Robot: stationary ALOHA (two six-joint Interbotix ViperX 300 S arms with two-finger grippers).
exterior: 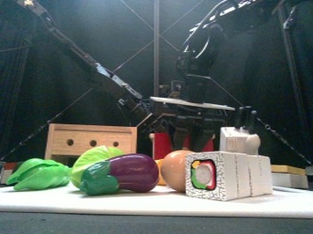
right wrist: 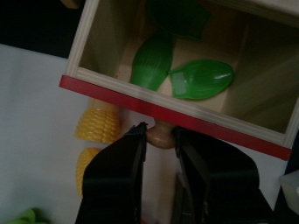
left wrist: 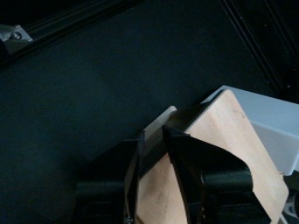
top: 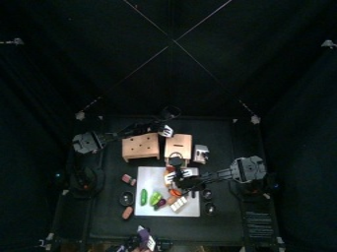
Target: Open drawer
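Note:
The light-brown wooden box unit stands behind the white tray, with a second tan section beside it. In the right wrist view its drawer with a red front is slid out, and green toy leaves lie inside. My right gripper is shut on the drawer's small brown knob; it also shows in the top view. My left gripper is shut on a tan wall of the box, at the unit's back.
A white tray lies in front of the box with toy foods: green leaves, an eggplant, a sushi roll and corn. A small white block stands to the right. Black curtains surround the table.

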